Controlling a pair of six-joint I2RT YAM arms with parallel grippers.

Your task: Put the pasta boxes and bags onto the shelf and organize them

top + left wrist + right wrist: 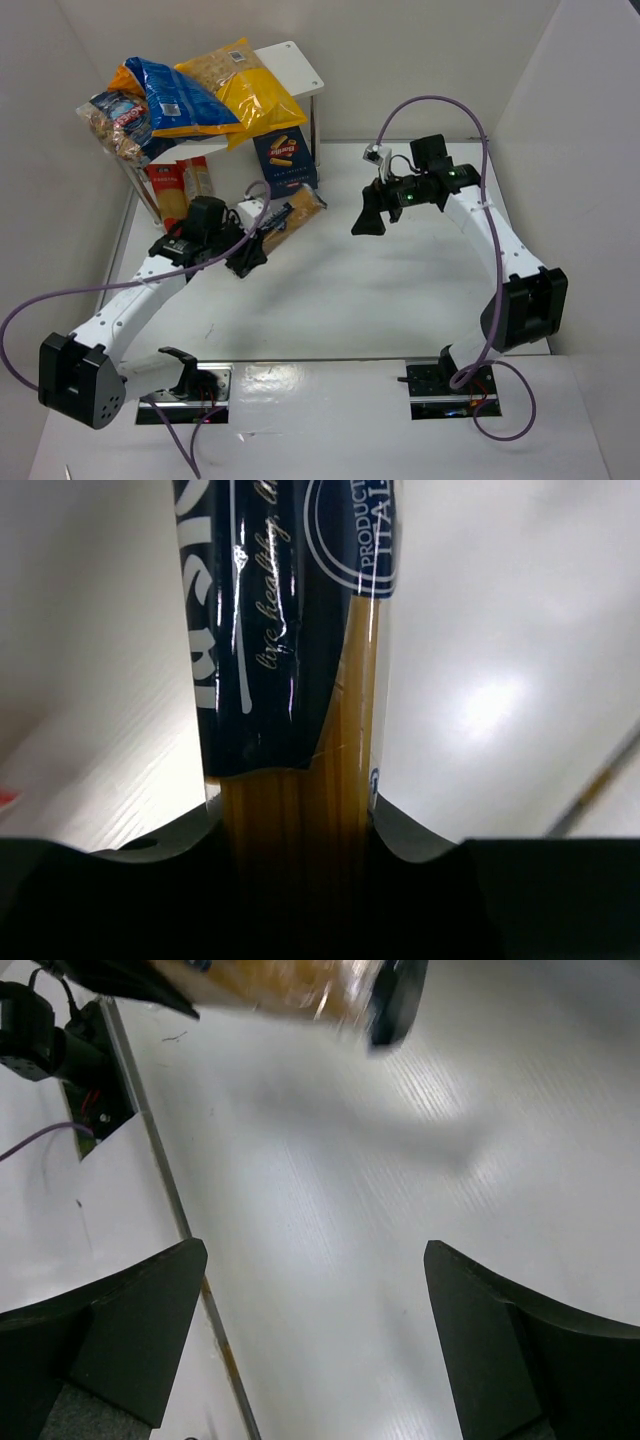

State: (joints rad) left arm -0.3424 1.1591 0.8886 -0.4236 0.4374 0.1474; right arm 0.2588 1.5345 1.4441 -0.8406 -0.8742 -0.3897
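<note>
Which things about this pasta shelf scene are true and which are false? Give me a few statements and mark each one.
1. The left tool is shut on a spaghetti pack with a dark-blue label. True.
2. The right tool is gripping a bag of pasta. False: it is open and empty, with only bare table between its fingers.
3. The yellow bag lies on top of the shelf. True.
4. The blue bag lies on the table in front of the arm bases. False: it is on top of the shelf, next to the yellow bag.
</note>
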